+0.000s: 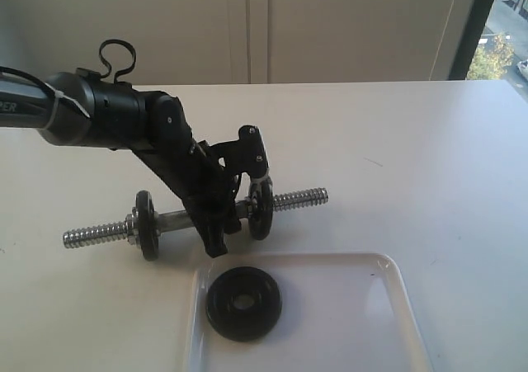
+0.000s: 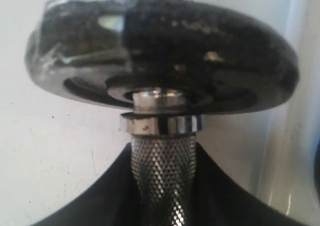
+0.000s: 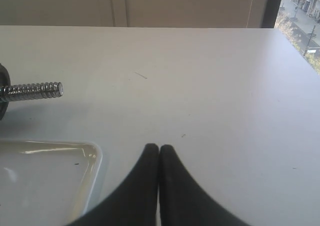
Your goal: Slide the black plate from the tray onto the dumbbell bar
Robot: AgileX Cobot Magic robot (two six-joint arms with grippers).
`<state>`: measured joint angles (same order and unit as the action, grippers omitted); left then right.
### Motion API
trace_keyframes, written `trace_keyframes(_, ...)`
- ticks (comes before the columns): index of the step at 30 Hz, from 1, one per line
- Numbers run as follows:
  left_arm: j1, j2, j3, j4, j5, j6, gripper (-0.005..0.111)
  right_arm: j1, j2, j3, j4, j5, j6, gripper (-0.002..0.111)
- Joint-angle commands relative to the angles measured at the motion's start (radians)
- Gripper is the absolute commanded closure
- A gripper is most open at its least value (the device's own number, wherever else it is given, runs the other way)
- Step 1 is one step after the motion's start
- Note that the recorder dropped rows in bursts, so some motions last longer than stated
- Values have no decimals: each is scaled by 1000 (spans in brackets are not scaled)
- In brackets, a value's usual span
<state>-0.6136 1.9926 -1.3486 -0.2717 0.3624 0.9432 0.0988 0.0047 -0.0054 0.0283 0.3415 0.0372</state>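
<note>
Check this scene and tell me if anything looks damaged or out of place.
Only the disc on the bar beside the left claw: its rim shows pale chips and what looks like crinkled clear film on one side. The black plate lies flat in the tray; nothing spilled.

The tray (image 1: 373, 322) runs off the exterior view's lower edge; the left gripper (image 1: 219, 225) covers the middle of the dumbbell bar (image 1: 301, 197)

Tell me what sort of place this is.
Likely an indoor lab or office room: a plain white table, pale wall panels behind it, and a window onto trees and a street.
</note>
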Motion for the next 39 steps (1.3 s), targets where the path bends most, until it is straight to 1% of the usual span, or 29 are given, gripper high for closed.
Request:
trace_keyframes(1, -3, -42, -4, -12, 12, -2, 106, 2, -5, 5, 2, -3, 2, 108)
trace_keyframes(8, -3, -144, -8, -12, 20, -7, 107, 2, -5, 5, 2, -3, 2, 108)
trace_keyframes(10, -3, -152, -8, -12, 35, -7, 107, 2, -5, 5, 5, -43, 7, 108)
trace_keyframes(12, -3, -154, -8, -12, 40, -7, 107, 2, -5, 5, 163, -151, 122, 108)
trace_keyframes(13, -3, -154, -8, -12, 40, -7, 107, 2, -5, 5, 224, -221, 143, 108)
trace_keyframes(15, -3, -154, -8, -12, 40, -7, 107, 2, -5, 5, 313, -374, 168, 108)
trace_keyframes(17, -3, -154, -8, -12, 40, -7, 107, 2, -5, 5, 410, -487, 254, 108)
trace_keyframes(19, -3, -154, -8, -12, 42, -7, 107, 2, -5, 5, 452, -593, 281, 108)
trace_keyframes(22, -3, -154, -8, -12, 39, -7, 107, 2, -5, 5, 450, -740, 279, 108)
trace_keyframes(23, -3, -154, -8, -12, 36, -7, 107, 2, -5, 5, 450, -761, 286, 108)
trace_keyframes(24, -3, -154, -8, -12, 31, -7, 107, 2, -5, 5, 432, -741, 286, 108)
trace_keyframes(26, -3, -154, -8, -12, 26, -7, 107, 2, -5, 5, 389, -600, 286, 108)
trace_keyframes(28, -3, -154, -8, -12, 21, -7, 107, 2, -5, -18, 352, -353, 286, 108)
trace_keyframes(29, -3, -154, -8, -12, 19, -7, 107, 2, 20, -31, 352, -266, 278, 108)
trace_keyframes(30, -3, -154, -8, -12, 13, -7, 107, 2, 59, -46, 352, -189, 264, 108)
trace_keyframes(32, -3, -154, -8, -12, -1, -7, 107, 11, 151, -85, 373, -113, 160, 108)
trace_keyframes(34, -3, -154, -8, -12, -22, -7, 107, 37, 284, -149, 495, -63, -21, 108)
trace_keyframes(36, -3, -154, -8, -12, -42, -7, 107, 67, 432, -227, 651, 5, -284, 108)
trace_keyframes(38, -3, -154, -8, -8, -56, -7, 107, 98, 623, -328, 829, 109, -558, 108)
trace_keyframes(39, -3, -154, -8, -8, -56, -7, 107, 110, 722, -370, 890, 158, -652, 108)
